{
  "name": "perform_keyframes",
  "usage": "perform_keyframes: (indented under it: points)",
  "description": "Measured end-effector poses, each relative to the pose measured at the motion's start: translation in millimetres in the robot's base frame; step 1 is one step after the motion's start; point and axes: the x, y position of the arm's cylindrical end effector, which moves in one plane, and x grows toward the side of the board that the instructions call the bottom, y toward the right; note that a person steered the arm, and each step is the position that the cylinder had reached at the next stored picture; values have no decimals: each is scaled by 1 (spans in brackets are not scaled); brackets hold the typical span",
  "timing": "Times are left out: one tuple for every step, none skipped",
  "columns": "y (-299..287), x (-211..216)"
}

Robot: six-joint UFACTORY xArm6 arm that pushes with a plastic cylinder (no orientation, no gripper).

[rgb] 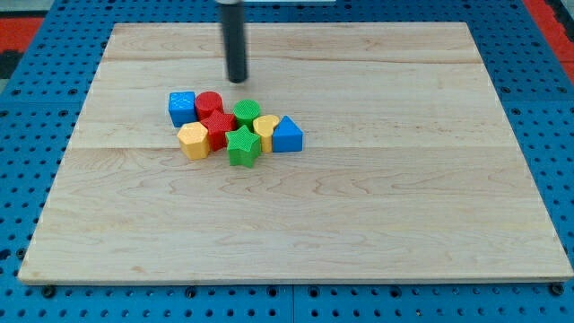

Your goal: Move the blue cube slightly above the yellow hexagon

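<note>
My tip [237,80] on counter [404,206], above cluster, just beyond red cylinder [209,102]. Blue cube [182,108] touching cylinder, just above yellow hexagon [194,141]. No gripper fitted.

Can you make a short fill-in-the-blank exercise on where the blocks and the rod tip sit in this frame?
1. My tip is toward the view's ___ from the cluster.
2. The blue cube is at the cluster's far ___.
3. Directly right of the blue cube is the ___ cylinder.
4. The yellow hexagon lies ___ the blue cube.

Missing: top; left; red; below
</note>
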Motion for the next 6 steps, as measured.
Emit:
perform_keyframes:
  points:
    - [-49,34]
    - [-54,59]
    - [-41,66]
    - [-39,66]
    - [-38,66]
    - [-43,66]
